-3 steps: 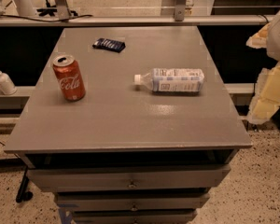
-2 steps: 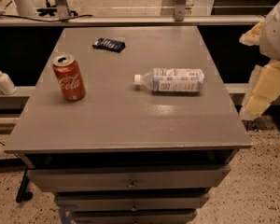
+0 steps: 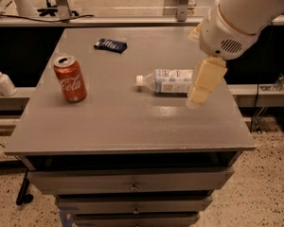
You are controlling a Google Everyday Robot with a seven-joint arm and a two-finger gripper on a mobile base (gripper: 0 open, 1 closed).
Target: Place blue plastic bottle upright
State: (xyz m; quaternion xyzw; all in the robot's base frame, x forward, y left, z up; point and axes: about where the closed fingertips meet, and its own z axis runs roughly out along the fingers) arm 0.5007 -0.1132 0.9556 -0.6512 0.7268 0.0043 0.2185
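gripper [image 3: 195, 69] over lying blue plastic bottle [image 3: 168, 81]; seemingly wide open

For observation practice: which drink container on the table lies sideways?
The blue plastic bottle, the tool at its base end; the Coca-Cola can stands upright.

Dim light, soft glare on tabletop [image 3: 132, 124] beside end effector [image 3: 202, 77]
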